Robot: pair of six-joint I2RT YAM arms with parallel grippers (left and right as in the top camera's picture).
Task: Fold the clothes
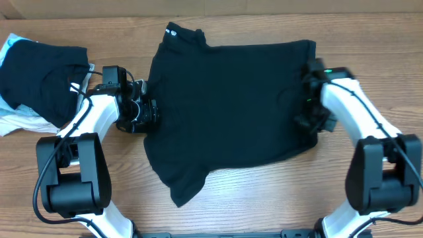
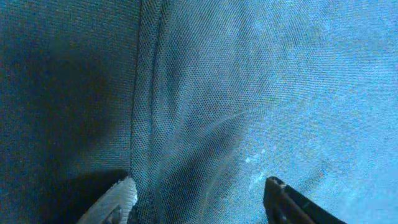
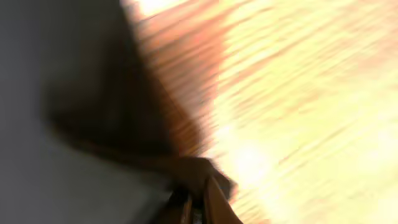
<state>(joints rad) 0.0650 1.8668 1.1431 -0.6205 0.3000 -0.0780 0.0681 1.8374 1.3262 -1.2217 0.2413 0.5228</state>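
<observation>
A black shirt [image 1: 231,106] lies spread out in the middle of the tabletop [image 1: 264,198]. The left pincer [image 2: 198,190] is at its left edge, spread over the cloth. The right pincer [image 1: 310,118] is at its right edge; it is closed. A dark garment [image 1: 39,73] lies far left.

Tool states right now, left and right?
Left tool: open, over the black shirt.
Right tool: closed; sits at the shirt's right edge.

Matt black knit cloth on the T-shirt [image 1: 231,112], finely meshed close up; smooth, lightly grained wood on the table [image 1: 264,205].
</observation>
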